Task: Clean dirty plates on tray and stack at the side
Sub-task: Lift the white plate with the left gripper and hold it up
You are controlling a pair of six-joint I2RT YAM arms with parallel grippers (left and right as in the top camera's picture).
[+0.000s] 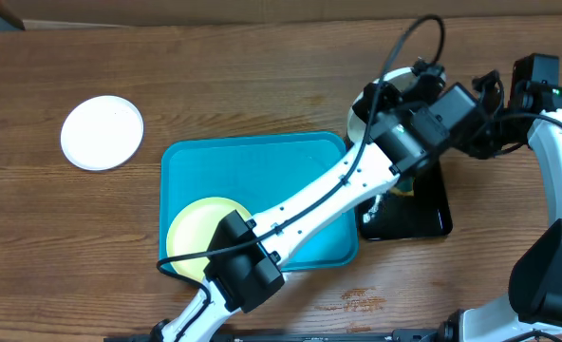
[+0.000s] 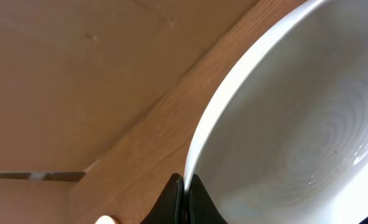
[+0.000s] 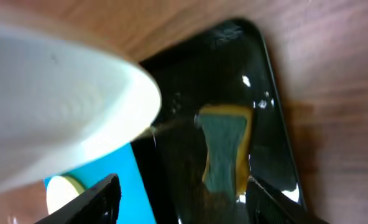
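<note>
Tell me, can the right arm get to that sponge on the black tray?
Probably yes. Its fingers stand open above the sponge on the black tray, with nothing between them and it; the held-up white plate sits off to one side.

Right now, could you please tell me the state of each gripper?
Left gripper: closed on the white plate, at its rim.
Right gripper: open, holding nothing, above the sponge.
</note>
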